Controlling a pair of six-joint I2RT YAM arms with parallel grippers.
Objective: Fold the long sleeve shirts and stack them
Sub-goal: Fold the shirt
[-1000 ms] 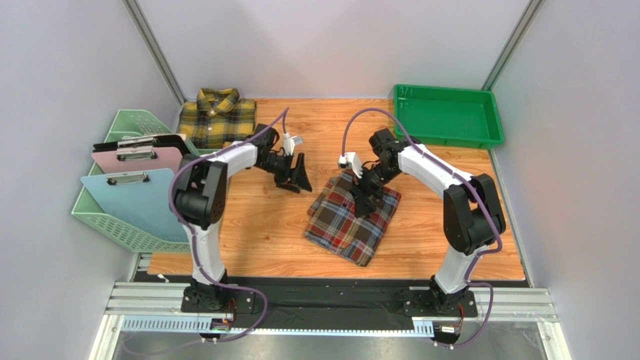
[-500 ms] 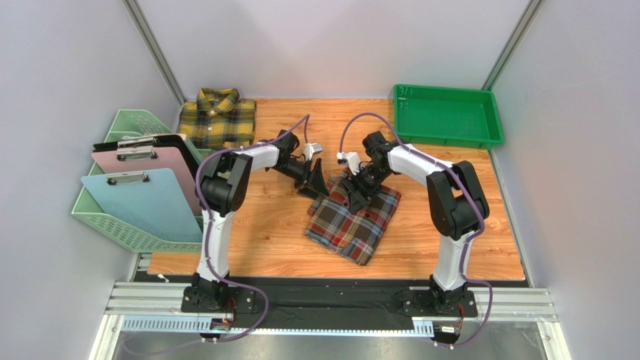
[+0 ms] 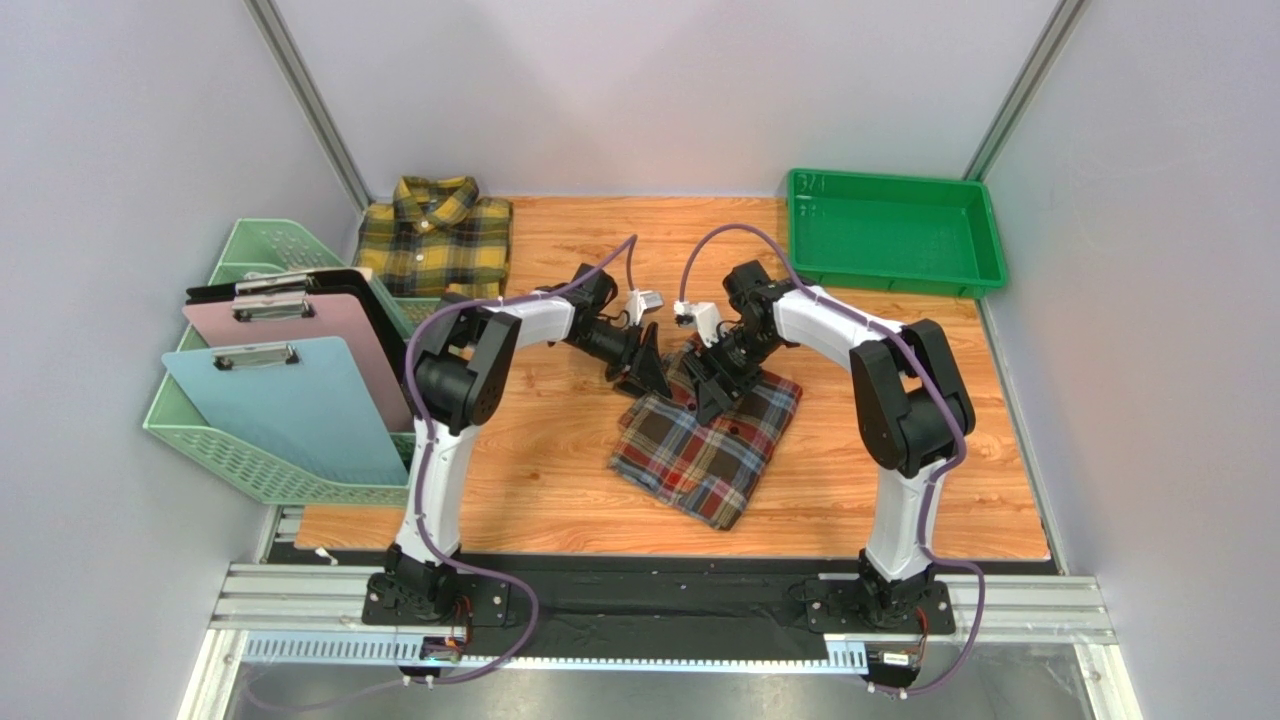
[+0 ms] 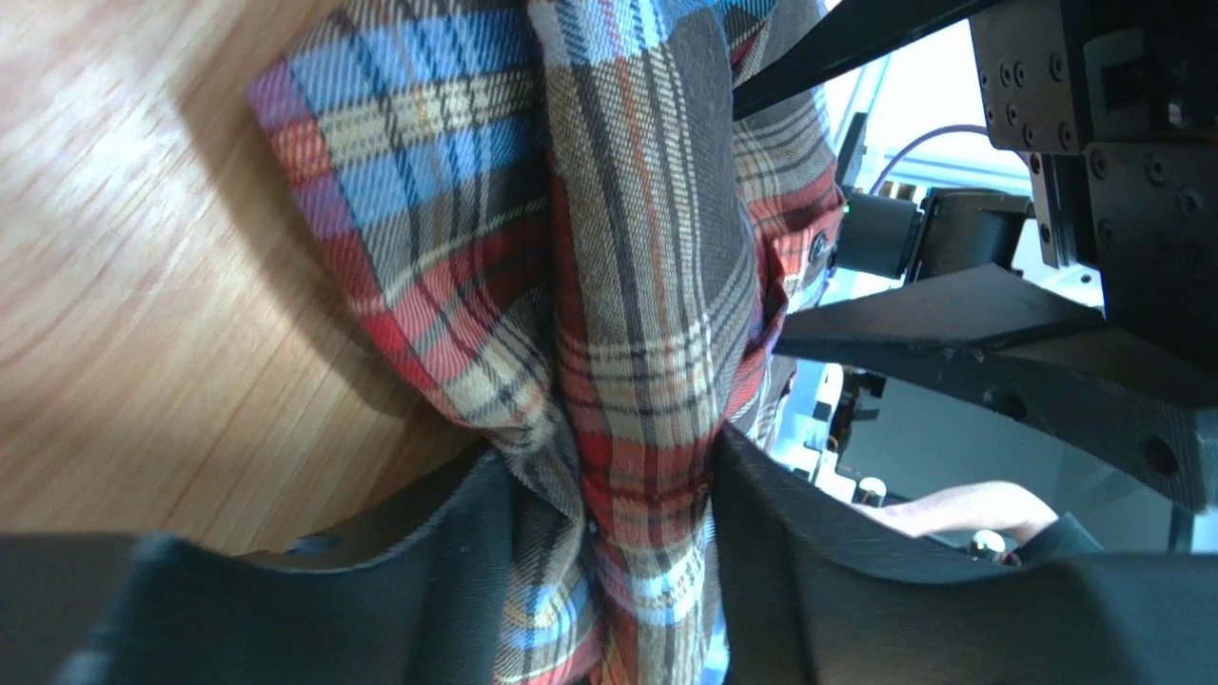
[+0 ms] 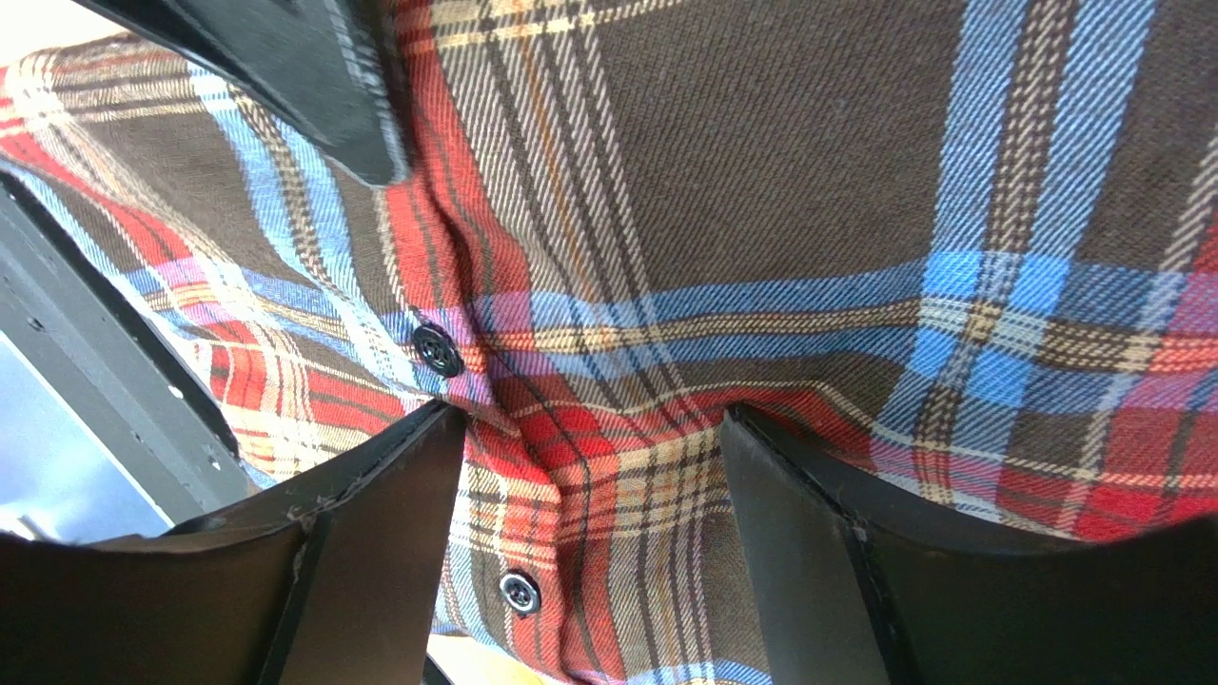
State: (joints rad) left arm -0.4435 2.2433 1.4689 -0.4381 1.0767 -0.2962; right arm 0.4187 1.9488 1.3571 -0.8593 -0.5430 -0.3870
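Note:
The red, brown and blue plaid shirt [image 3: 706,443] lies folded in the middle of the wooden table. My left gripper [image 3: 649,365] is at its far left edge, and in the left wrist view a bunched ridge of this shirt [image 4: 629,286] fills the gap of the gripper [image 4: 608,485], touching both fingers. My right gripper [image 3: 706,387] presses down on the shirt's far edge right beside it. Its jaws [image 5: 593,471] stand wide, with a low fold of cloth [image 5: 801,171] and two buttons between them. The yellow and dark plaid shirt [image 3: 436,240] lies folded at the far left corner.
A green tray [image 3: 902,233] sits at the far right corner. A mint basket [image 3: 256,435] at the left holds pink, blue and black clipboards [image 3: 278,323]. Grey walls close in both sides and the back. The two grippers are almost touching.
My left gripper has travelled right across the bare wood to the red shirt's edge and narrowed around the cloth. The right gripper has lowered onto the shirt.

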